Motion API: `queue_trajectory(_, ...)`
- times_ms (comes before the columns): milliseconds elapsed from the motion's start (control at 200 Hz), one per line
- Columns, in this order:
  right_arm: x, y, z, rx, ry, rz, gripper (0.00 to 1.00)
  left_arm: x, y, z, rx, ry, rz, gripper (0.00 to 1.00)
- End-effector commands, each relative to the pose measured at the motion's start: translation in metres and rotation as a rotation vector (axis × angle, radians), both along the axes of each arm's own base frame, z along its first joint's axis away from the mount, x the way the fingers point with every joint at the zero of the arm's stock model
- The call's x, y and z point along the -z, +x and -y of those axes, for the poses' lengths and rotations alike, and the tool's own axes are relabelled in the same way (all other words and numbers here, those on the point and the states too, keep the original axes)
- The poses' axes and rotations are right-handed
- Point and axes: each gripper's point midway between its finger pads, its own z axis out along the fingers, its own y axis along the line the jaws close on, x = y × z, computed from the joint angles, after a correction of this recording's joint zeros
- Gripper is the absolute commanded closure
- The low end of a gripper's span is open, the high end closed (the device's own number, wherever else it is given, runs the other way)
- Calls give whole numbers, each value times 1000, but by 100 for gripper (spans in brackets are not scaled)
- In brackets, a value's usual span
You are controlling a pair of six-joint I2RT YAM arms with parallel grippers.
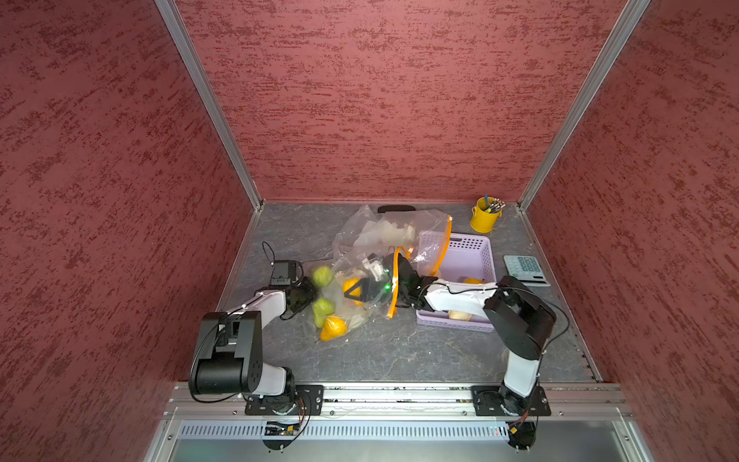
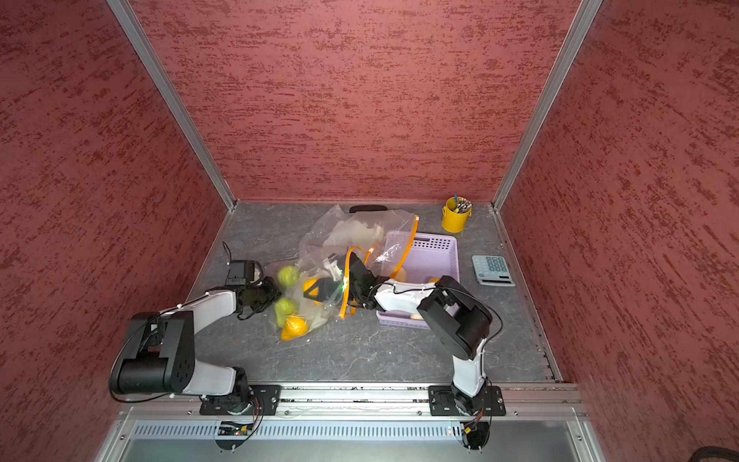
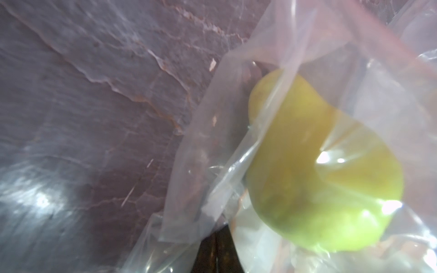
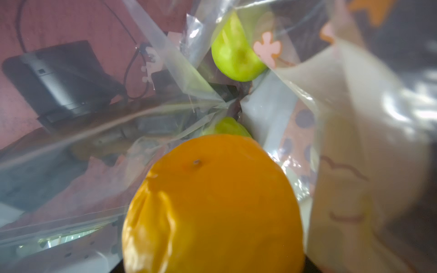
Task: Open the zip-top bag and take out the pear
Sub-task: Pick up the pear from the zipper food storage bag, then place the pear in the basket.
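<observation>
The left gripper [image 1: 316, 294] is pinched shut on the closed end of the clear, orange-zippered plastic bag [image 1: 372, 310]. The far green pear [image 1: 322, 276] and the near green pear [image 1: 322, 310] flank its fingers — both inside the bag. The right gripper [image 1: 351, 292], also inside, straddles a round orange fruit [image 4: 212, 203] — its grip cannot be told.

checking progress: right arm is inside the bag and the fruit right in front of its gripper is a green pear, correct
No. The right arm is inside the bag, but what sits right in front of the right gripper is an orange fruit; the right wrist view shows it.
</observation>
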Motion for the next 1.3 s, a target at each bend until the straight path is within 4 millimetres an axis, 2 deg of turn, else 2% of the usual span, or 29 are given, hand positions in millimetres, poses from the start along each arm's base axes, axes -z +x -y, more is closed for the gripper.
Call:
queue_trajectory(0,-28,-8,23,7,35,10,42,-3,5,-4,-3,0,23,100)
queue_trajectory(100,-45,-11,50,37,27,28,40,-4,6,-5,-8,-6,27,100)
queue_trajectory(190,-47,-7,79,81,-25,23,40,-3,6,-4,-10,-17,26,100)
queue_trajectory(220,-58,-7,89,91,-25,44,40,-3,7,-4,-12,-23,29,100)
queue_trajectory(386,-63,-1,137,158,-69,38,38,-1,7,-3,-14,-45,28,100)
queue_trajectory(546,-80,-1,177,213,-83,70,38,0,7,-1,-16,-71,29,100)
queue_trajectory(756,-101,-1,255,396,-152,109,36,1,8,-1,-19,-87,33,100)
queue_trajectory(842,-94,4,282,478,-234,96,35,0,9,0,-17,-91,37,100)
queue_trajectory(917,-69,12,302,546,-327,52,31,0,10,1,-14,-102,42,100)
queue_trajectory(1022,-35,22,309,578,-360,-2,27,-1,10,2,-9,-104,48,100)
queue_trajectory(1122,-16,32,315,615,-380,-18,18,-1,10,3,-6,-111,48,100)
queue_trajectory(1197,-26,42,304,587,-299,30,13,-2,11,3,-6,-111,53,100)
queue_trajectory(1292,-53,48,286,564,-119,81,14,-1,10,3,-5,-114,49,100)
